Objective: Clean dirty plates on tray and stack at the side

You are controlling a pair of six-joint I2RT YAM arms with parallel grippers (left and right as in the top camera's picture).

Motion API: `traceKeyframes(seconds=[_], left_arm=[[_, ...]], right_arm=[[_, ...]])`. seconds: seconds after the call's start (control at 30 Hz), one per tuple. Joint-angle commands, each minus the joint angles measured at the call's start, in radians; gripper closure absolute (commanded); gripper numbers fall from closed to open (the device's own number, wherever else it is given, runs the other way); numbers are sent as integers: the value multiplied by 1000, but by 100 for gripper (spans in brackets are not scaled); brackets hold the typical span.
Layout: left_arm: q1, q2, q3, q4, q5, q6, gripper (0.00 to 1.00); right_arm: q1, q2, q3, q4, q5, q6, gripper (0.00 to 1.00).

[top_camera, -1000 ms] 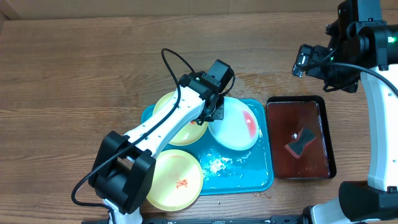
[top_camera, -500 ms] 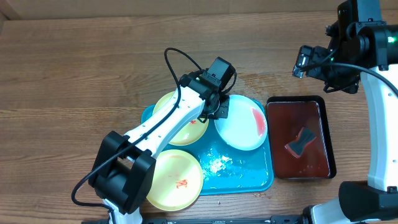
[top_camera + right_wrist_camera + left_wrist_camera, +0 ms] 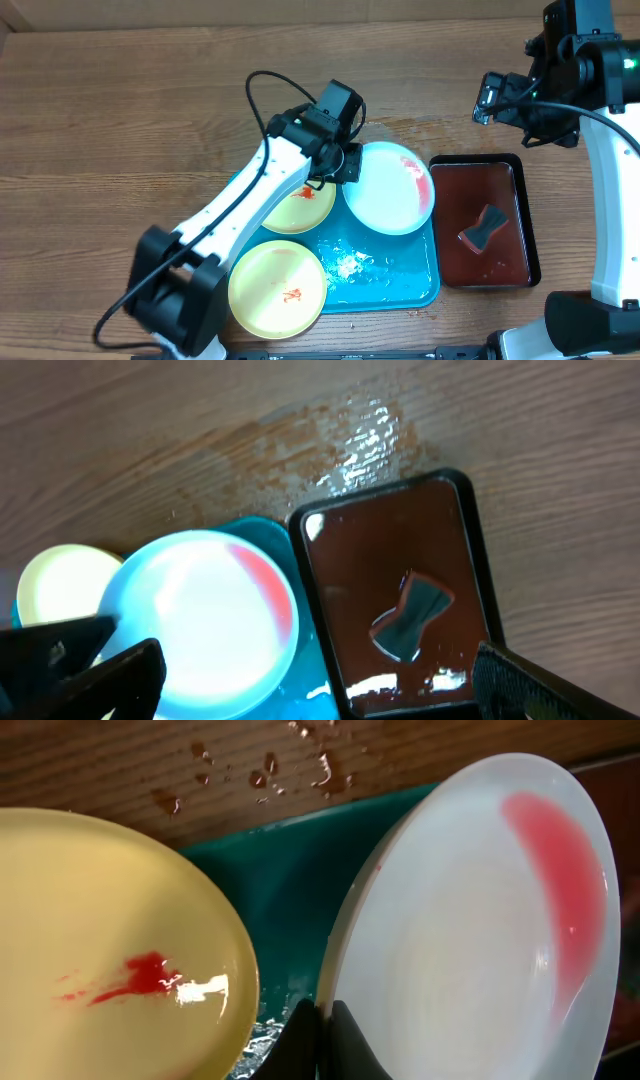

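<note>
The left arm [image 3: 240,205] sprawls across the tray's [image 3: 392,282] left side, blocking the back yellow plate [image 3: 290,212]; the front plate [image 3: 278,290] lies open from above (red tray [image 3: 470,185] crowds the right), bare bench [image 3: 100,120] far left.

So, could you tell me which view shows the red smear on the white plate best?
The left wrist view: in close-up, the smear runs as a broad curved pink band near the plate's rim. The overhead shows it small along one edge, and the right wrist view shows it too, but partly washed out by glare.
</note>
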Motion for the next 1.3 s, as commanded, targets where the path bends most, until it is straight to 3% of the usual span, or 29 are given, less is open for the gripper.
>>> traceKeyframes(seconds=[0.0,0.53,0.87,1.0,1.27], left_arm=[[-1,-71,28,6,70,44,96],[-135,27,48,83,87,70,96],[-231,237,423,-66,-98,111,96],[-252,324,603,-147,-261,126,96],[-291,332,664,-140,-406,238,96]], right_arm=[[-6,-18,76,27,9,-16,0],[-5,-18,583,-26,-103,-90,0],[-5,-18,633,-35,-156,-93,0],[-5,-18,633,-36,-155,-94,0],[-5,-20,634,14,-156,-93,0]])
